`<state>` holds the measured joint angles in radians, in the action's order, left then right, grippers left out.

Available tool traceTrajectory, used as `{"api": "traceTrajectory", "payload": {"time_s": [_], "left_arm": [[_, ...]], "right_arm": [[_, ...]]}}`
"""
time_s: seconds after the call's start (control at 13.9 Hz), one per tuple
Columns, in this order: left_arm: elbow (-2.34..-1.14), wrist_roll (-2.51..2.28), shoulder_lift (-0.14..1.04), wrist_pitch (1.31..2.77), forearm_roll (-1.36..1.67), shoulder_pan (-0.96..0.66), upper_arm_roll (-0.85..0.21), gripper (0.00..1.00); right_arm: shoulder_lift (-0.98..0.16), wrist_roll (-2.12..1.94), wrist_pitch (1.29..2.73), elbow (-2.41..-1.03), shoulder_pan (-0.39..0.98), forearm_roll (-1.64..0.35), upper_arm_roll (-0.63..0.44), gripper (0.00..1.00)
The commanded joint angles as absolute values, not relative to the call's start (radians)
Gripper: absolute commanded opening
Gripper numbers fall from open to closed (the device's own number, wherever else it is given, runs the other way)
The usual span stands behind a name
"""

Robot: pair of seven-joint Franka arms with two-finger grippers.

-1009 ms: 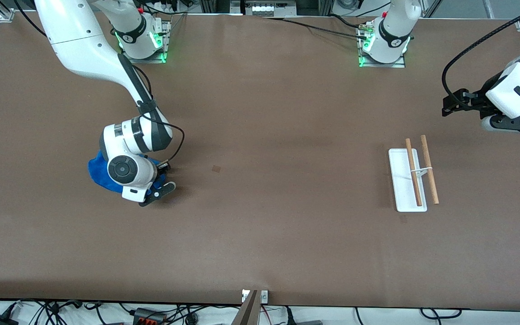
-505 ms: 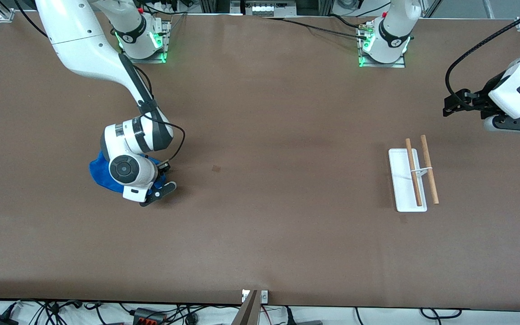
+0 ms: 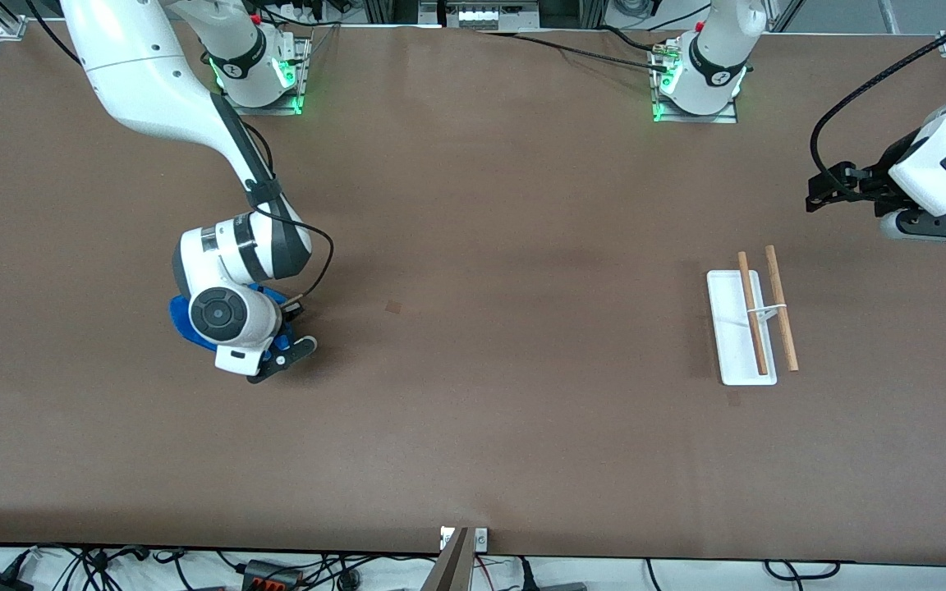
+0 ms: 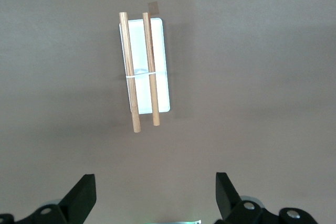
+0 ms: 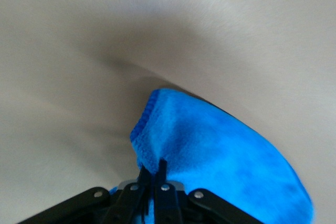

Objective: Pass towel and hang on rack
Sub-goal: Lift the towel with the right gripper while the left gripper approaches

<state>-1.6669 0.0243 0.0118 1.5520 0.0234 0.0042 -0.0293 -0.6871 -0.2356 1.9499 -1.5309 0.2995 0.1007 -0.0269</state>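
Observation:
The blue towel (image 3: 181, 317) is at the right arm's end of the table, mostly hidden under the right wrist. My right gripper (image 3: 236, 330) points down over it. In the right wrist view, this gripper (image 5: 153, 170) is shut on a bunched edge of the towel (image 5: 220, 150), and the cloth spreads away from the jaws above the table. The rack (image 3: 754, 322), with its white base (image 3: 730, 336) and two wooden rods, stands at the left arm's end. My left gripper (image 3: 819, 194) is open and empty, up in the air beside the rack. The left wrist view shows this gripper (image 4: 156, 199) and the rack (image 4: 143, 72).
The brown table (image 3: 506, 394) is bare between the towel and the rack. A small dark mark (image 3: 393, 307) lies on the table near the right arm. The arm bases (image 3: 695, 82) stand along the table edge farthest from the front camera.
My right hand has shifted slightly toward the right arm's end of the table, and less of the towel shows around it. My left arm shifted slightly at first, then held still.

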Motion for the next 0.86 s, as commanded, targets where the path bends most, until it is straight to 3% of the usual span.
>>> {"api": "traceTrajectory", "payload": {"time_s": [0.0, 0.29, 0.65, 0.79], "left_arm": [[-1.634, 0.031, 0.026, 1.528, 0.046, 0.02, -0.031, 1.0], [-1.634, 0.031, 0.026, 1.52, 0.048, 0.018, -0.031, 1.0], [-1.632, 0.029, 0.063, 1.496, 0.045, 0.017, -0.035, 1.0], [-1.634, 0.034, 0.069, 1.486, 0.046, 0.018, -0.035, 1.0]], "right_arm": [[-0.675, -0.221, 1.746, -1.341, 0.317, 0.037, -0.021, 0.0], [-0.637, -0.201, 1.6, -1.152, 0.425, 0.015, -0.021, 0.0], [-0.607, 0.148, 1.621, -1.023, 0.569, -0.003, 0.073, 0.0], [-0.606, 0.271, 1.734, -1.015, 0.586, -0.024, 0.128, 0.0]]}}
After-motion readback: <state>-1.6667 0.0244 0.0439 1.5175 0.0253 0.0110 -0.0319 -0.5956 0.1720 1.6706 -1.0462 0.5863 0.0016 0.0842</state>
